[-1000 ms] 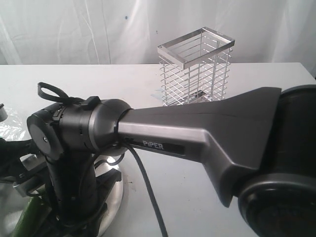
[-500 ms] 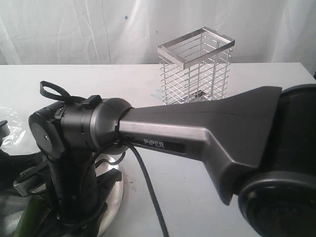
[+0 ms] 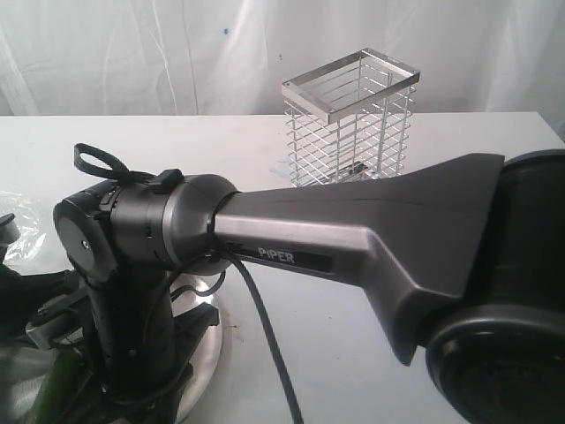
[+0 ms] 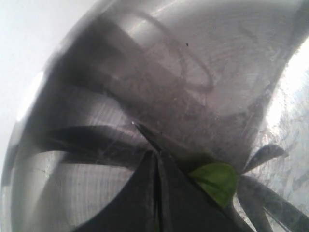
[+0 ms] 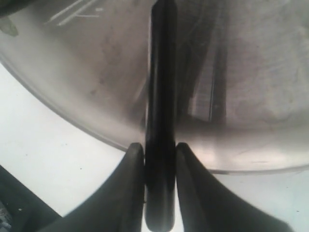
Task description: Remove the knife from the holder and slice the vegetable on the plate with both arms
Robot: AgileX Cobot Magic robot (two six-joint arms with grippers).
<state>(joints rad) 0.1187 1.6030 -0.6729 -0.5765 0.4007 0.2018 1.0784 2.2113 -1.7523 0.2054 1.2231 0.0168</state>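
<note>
My right tool [image 5: 160,151] is pinching the one knife [image 5: 161,87] by its smooth black handle, over the single shiny round steel plate [image 5: 77,72]. My left tool [image 4: 157,166] is pressed together, with the glossy green vegetable [image 4: 216,181] just beside it on the plate. One see-through wire holder [image 3: 350,124] stands on the white tabletop [image 3: 221,150], around 1 o'clock from the plate and well apart.

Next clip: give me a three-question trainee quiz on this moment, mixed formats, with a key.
1. True or false: the knife is out of the holder.
2. What does the right gripper clamp? A) nothing B) the knife C) a spoon
3. Fill in: beside the vegetable on the plate, the jaws of the left gripper are ___.
Key: 1 true; 2 B; 3 shut.
</note>
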